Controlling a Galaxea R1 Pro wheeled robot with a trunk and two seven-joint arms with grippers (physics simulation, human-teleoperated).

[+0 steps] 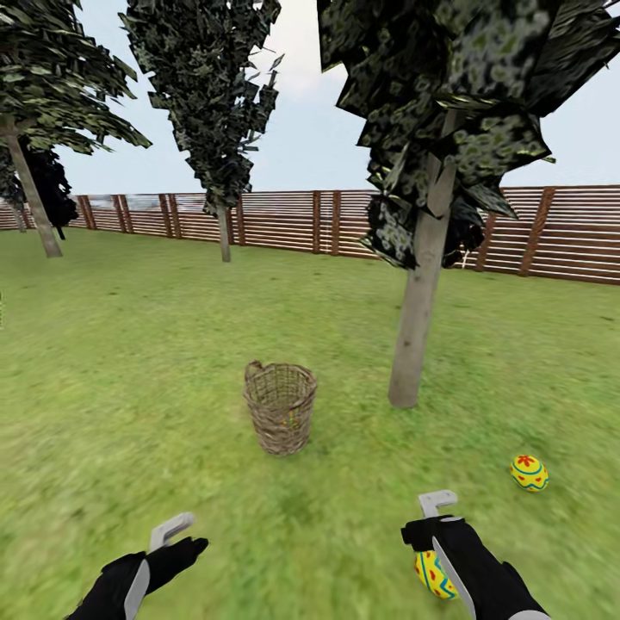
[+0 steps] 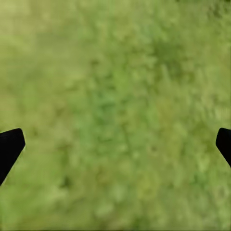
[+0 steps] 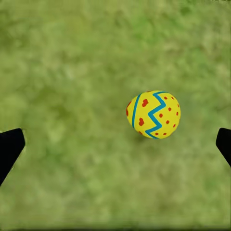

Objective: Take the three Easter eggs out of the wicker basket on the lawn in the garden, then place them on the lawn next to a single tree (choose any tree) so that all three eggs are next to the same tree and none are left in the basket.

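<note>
The brown wicker basket stands upright on the lawn, just left of a tree with a pale trunk. One yellow Easter egg lies on the grass to the right of that trunk. A second egg is on the grass under my right gripper, which is open, its fingertips far from the egg. My left gripper is open over bare grass. Faint coloured specks show through the basket's weave; its inside is hidden.
Two more trees stand farther back on the left. A brown slatted fence rings the garden. Open grass stretches around the basket and between it and my grippers.
</note>
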